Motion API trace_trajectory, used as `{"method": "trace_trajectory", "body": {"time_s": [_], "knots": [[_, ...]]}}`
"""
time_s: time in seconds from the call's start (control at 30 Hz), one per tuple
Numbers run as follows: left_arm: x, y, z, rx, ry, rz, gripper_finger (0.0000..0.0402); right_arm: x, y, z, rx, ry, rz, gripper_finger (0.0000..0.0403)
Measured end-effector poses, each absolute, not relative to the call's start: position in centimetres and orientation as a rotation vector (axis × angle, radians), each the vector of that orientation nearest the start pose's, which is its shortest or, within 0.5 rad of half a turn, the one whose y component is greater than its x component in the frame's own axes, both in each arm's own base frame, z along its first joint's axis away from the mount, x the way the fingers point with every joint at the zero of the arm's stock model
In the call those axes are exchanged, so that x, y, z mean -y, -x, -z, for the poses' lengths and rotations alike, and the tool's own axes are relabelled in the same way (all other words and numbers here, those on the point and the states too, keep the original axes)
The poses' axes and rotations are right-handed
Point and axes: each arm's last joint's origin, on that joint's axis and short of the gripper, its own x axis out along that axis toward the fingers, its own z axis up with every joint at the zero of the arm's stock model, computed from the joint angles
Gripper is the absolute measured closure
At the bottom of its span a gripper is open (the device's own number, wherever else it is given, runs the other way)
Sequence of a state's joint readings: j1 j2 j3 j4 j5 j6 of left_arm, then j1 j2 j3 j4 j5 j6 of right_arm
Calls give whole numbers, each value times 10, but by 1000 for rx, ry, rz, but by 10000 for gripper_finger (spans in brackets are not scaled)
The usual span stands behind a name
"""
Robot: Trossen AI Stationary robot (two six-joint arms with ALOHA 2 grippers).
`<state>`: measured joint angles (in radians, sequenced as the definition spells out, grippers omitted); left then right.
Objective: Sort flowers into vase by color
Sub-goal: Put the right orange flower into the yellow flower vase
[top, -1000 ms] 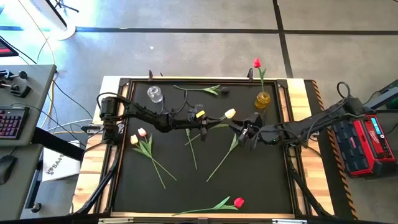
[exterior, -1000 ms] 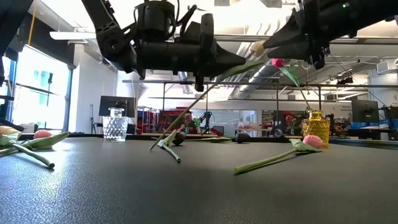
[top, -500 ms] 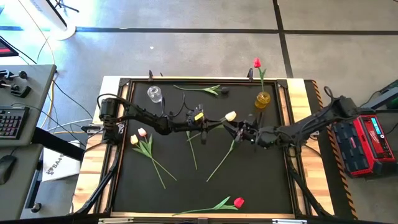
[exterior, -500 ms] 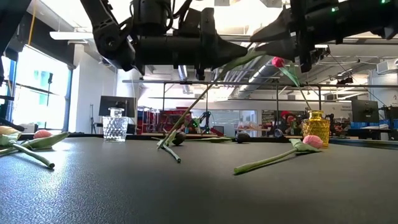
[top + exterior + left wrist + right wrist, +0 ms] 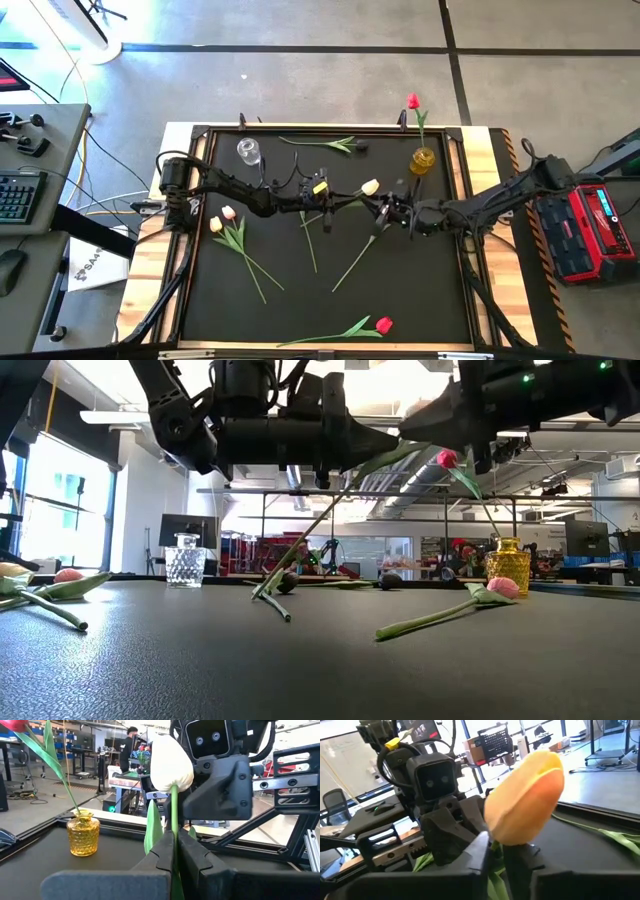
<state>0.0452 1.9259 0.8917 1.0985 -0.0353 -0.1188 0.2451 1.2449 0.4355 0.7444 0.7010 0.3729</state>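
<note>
A white tulip (image 5: 370,187) is held in the air over the middle of the table between both grippers. My left gripper (image 5: 173,842) reaches in from the left and is shut on its green stem. My right gripper (image 5: 497,851) comes from the right and is shut just under the cream head (image 5: 525,810). In the low view the stem (image 5: 320,525) slants down toward the table; whether its lower end touches, I cannot tell. A clear vase (image 5: 248,152) stands at the far left. A yellow vase (image 5: 422,160) at the far right holds a red tulip (image 5: 412,102). My left gripper pinches the tulip's stem (image 5: 173,827) between its two fingers, some way below the head. The fingers lie level, coming from the table's left. The head (image 5: 171,765) stands up past the fingertips, clear of the table. My right gripper has the stem right under the head (image 5: 495,846) between its two fingers. The fingers (image 5: 482,847) lie level, coming from the table's right, facing the left gripper. The head sits just above them.
Two tulips with pale heads (image 5: 222,218) lie at the left, a red one (image 5: 383,325) at the near edge, and one (image 5: 330,145) along the far edge. A pink-headed tulip (image 5: 503,587) and another stem (image 5: 310,245) lie under the arms.
My right gripper has moved a little toward the table's left, up to the tulip's head, and has taken hold of the stem below it. The tulip stays in the air in my left gripper.
</note>
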Motion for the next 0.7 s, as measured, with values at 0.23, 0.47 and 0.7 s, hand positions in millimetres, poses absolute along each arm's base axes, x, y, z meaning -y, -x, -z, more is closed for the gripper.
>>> {"method": "trace_trajectory", "body": {"time_s": [0.23,0.47,0.7], "knots": [[-16,-385,-177,67,119,-76,401,-35,-236,-212,26,-341,457,393],[-16,-385,-173,29,152,-71,369,-34,-236,-209,3,-352,465,401],[-19,-385,-167,-31,147,-80,319,-29,-235,-206,-30,-334,505,402]]}}
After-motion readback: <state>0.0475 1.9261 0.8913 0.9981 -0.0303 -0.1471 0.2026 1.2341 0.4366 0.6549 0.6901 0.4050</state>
